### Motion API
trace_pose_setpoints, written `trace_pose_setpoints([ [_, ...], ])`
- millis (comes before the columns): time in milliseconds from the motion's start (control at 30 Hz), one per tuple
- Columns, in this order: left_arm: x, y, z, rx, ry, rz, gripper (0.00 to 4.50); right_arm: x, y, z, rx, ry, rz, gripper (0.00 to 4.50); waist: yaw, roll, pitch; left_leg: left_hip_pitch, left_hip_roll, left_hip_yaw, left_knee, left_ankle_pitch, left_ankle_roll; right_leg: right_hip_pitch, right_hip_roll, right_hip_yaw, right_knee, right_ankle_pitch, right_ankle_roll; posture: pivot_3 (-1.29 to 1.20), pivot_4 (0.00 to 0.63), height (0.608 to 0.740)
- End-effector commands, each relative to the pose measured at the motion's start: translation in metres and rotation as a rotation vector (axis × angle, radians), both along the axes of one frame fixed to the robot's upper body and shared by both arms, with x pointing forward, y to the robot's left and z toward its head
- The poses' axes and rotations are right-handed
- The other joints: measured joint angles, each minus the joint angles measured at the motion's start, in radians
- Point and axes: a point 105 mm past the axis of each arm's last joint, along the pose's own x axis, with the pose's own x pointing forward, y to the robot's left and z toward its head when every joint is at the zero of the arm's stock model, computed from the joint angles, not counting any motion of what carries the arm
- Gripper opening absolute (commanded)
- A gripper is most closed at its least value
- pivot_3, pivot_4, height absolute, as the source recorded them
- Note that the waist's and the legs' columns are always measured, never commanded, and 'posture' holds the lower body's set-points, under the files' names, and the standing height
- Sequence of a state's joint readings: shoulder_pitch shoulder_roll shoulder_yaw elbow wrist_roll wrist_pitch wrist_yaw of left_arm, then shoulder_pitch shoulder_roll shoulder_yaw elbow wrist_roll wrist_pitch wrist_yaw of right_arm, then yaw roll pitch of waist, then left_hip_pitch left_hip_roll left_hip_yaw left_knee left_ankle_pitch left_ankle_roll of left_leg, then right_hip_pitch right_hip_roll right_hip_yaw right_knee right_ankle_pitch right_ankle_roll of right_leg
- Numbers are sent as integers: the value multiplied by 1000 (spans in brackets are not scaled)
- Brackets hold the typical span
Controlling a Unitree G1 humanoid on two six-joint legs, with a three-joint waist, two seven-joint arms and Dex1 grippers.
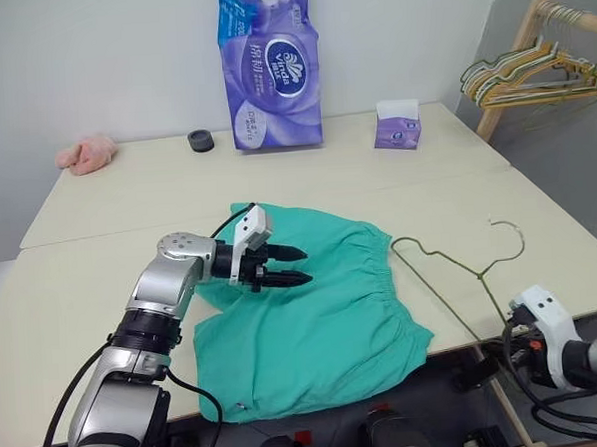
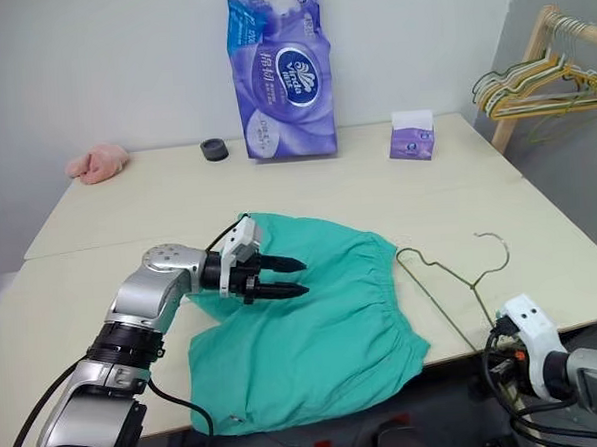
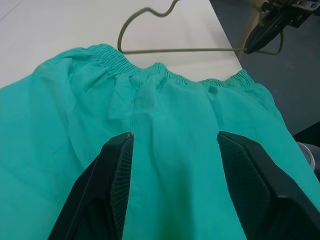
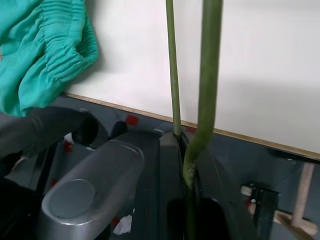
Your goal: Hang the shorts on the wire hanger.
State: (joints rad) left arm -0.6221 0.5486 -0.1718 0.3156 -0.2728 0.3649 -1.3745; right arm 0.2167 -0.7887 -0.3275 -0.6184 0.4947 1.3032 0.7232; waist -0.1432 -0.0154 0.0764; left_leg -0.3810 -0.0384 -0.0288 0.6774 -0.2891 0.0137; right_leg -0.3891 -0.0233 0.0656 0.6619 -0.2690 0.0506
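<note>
From the head camera you see the shorts [image 1: 313, 318] spread flat on the near part of the table [image 1: 101, 284], waistband toward your right, leg hems toward your left. Your left gripper [image 1: 293, 265] hovers over the cloth with its fingers apart and nothing between them. The wire hanger [image 1: 459, 272] lies just beside the waistband, hook pointing away from you, one corner running off the table edge toward your right gripper [image 2: 499, 325], which sits low at that edge.

Left wrist view: the two black fingers [image 3: 107, 185] stand wide over bare green cloth — empty, not yet touching as far as you can tell. The elastic waistband runs across ahead of them, the hanger beyond it.

Right wrist view: the fingers are clamped on the hanger's wire [image 4: 200, 100] at its corner, the two wires rising from the grip over the table edge.

The risks, as I judge them: a thin wire pinched at one corner can swivel or slip when you lift, and the hook may drag on the table. If your left gripper pinches both layers, the hanger has no opening to enter — take the top layer only.
</note>
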Motion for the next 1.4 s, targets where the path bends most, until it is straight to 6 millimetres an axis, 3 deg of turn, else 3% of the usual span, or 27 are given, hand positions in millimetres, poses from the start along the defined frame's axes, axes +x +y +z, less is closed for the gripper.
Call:
trace_pose_setpoints([
  [33, 0, -3, 13, -1, -58, -13, 2811, 5, -2, 4, -12, -8, 14, 0, 1, 0, 0, 0, 0, 0, 0, 0, 0, 0, 0, 0, 0, 0, 0, -244, 63, 740],
  [167, -3, -1, 14, -1, -62, -13, 2811, 4, -6, 4, -8, 8, 22, 0, 4, 0, 0, 0, 0, 0, 0, 0, 0, 0, 0, 0, 0, -1, 1, -235, 62, 740],
  [333, -3, 0, 13, 2, -64, 0, 2811, -1, 8, 16, 96, 26, 83, 0, 3, 0, 0, 0, 0, 0, 0, 0, 0, 0, 0, 0, 0, -1, 2, -235, 62, 740],
  [500, -1, 1, 14, 4, -67, 12, 2811, 8, 19, 26, 141, 8, 142, 0, 2, 0, 0, 0, 0, 0, 0, 0, 0, 0, 0, 0, 0, -1, 2, -232, 61, 740],
  [967, 2, 7, 12, 11, -82, 45, 2811, 17, 33, 4, 137, 129, 244, 0, 4, 0, 0, 0, 0, 0, 0, 0, 0, 0, 0, 0, 0, 0, 0, -209, 61, 740],
  [1033, 2, 7, 12, 11, -83, 47, 2811, 23, 36, 4, 151, 122, 244, 0, 5, 0, 0, 0, 0, 0, 0, 0, 0, 0, 0, 0, 0, 0, 0, -209, 61, 740],
  [1200, 3, 7, 12, 9, -89, 54, 2811, 59, 42, 8, 204, 69, 186, 0, 1, 0, 0, 0, 0, 0, 0, 0, 0, 0, 0, 0, 1, 1, 0, -209, 61, 740],
  [1400, 5, 7, 14, 0, -99, 64, 2811, 64, 51, 2, 239, 134, 195, 0, 15, 0, 0, -1, 0, -3, 0, 0, 0, -1, -1, -2, 1, 1, -1, -170, 62, 740],
])
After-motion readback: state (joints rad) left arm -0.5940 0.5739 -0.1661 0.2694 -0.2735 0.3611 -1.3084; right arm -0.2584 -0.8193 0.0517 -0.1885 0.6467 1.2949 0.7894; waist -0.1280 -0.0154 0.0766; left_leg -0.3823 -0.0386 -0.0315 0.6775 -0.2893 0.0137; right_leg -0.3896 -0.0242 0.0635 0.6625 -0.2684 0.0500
